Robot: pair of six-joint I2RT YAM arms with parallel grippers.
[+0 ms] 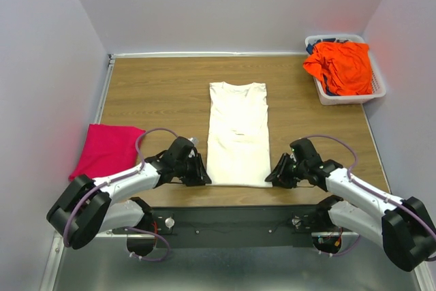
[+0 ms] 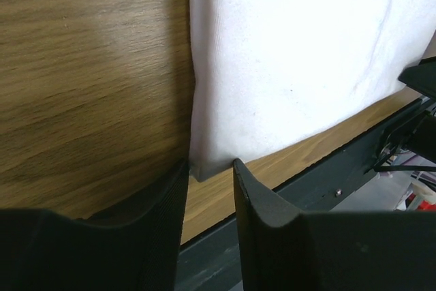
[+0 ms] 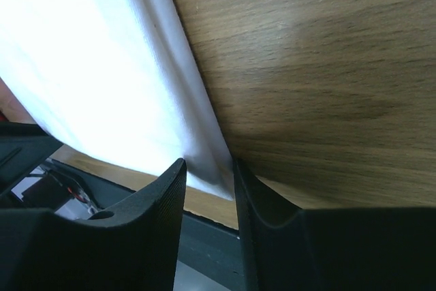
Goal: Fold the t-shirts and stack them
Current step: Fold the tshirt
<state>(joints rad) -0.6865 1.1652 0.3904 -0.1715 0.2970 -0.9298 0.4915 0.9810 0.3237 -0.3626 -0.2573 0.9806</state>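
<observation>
The cream shirt [image 1: 237, 134] is laid flat as a long strip at the table's [image 1: 157, 93] middle. Its near corners are straddled by the left gripper [image 1: 206, 180] and right gripper [image 1: 270, 179]. Both jaws are narrowly parted, and whether the cloth is clamped cannot be told. The pink shirt [image 1: 107, 149] is folded at the left edge. The orange shirt [image 1: 344, 66] is heaped in the basket [image 1: 340, 99].

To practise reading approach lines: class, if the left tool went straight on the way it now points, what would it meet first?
Most likely the near left corner of the cream-white t-shirt, lying just ahead of the left tool on the wooden table. How close it is remains unclear.
</observation>
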